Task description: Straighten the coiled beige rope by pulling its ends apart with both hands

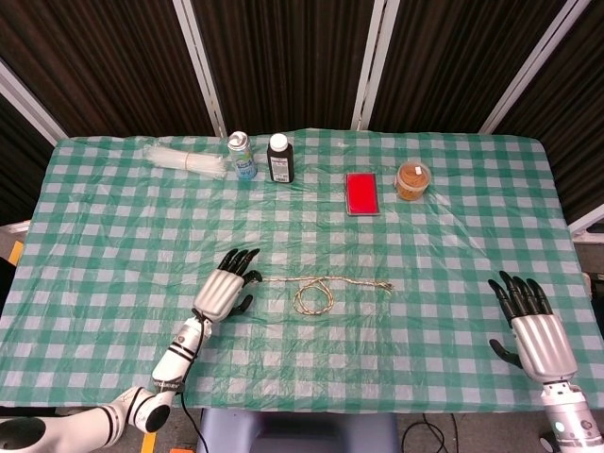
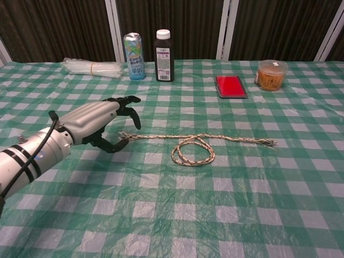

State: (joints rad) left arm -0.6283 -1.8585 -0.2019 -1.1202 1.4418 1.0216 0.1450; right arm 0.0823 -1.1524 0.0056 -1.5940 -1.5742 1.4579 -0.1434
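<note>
Left hand (image 1: 229,283): fingers spread, holding nothing; I have it hovering right at the rope's left end, thumb low beside the frayed tip.
Right hand (image 1: 530,321): also spread and empty, near my table edge, well apart from the rope.
Rope (image 1: 321,288): mid-table on the checked cloth (image 1: 453,245), long axis running left to right, one loop (image 2: 192,152) sagging toward me at the middle.
Nearer hand: the left, by far.
Right end (image 2: 267,142): frayed, lying free; I judge the right hand must travel inward and forward to reach it.
</note>
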